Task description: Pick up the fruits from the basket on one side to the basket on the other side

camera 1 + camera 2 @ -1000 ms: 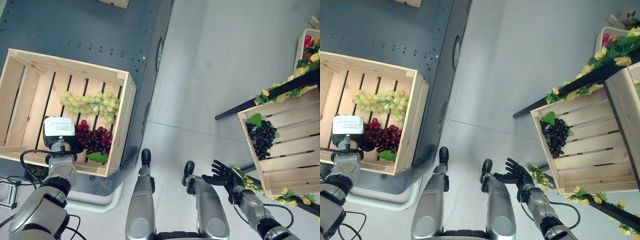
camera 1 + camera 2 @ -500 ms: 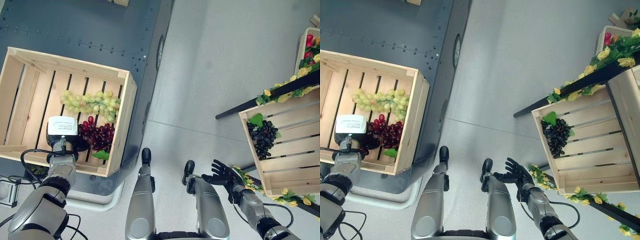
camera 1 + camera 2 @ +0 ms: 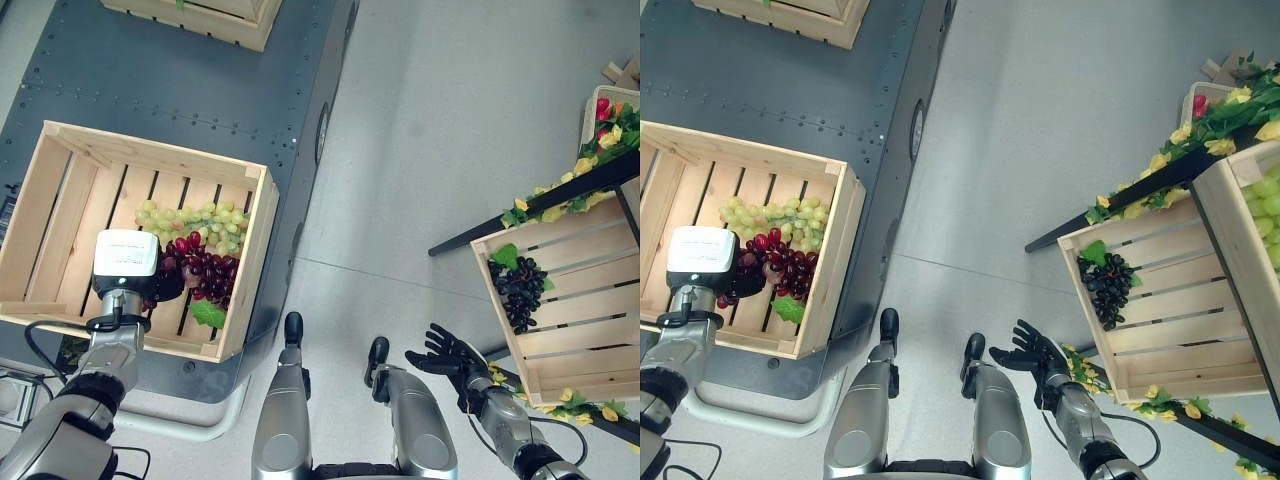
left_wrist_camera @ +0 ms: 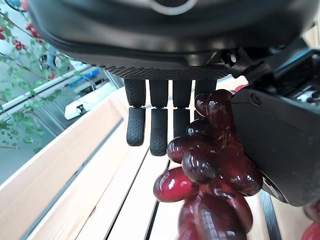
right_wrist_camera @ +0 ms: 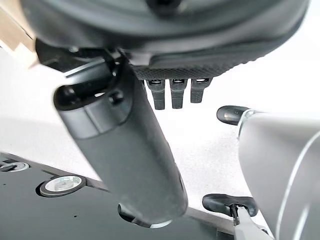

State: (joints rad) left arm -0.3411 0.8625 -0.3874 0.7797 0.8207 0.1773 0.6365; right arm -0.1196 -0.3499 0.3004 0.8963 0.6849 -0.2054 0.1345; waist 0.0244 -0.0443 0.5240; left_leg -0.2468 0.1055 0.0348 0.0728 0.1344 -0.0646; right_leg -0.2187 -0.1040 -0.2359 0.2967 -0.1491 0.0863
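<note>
The dark red grape bunch [image 3: 198,272] has lifted nearer the green bunch, pinched in the left hand [image 4: 280,145]; right hand [image 3: 447,353] spread at 5 o'clock.

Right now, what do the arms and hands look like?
Both arms are silver-grey, jointed metal tubes. The left hand is dark with ribbed black finger pads and a white box on its wrist. The right hand is dark too, with a thick smooth black thumb and a textured palm edge.

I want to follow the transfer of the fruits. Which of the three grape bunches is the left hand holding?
The red grape bunch in the left wooden crate. The left hand pinches it, while the green grape bunch lies free beside it and the black grape bunch lies in the right crate.
</note>
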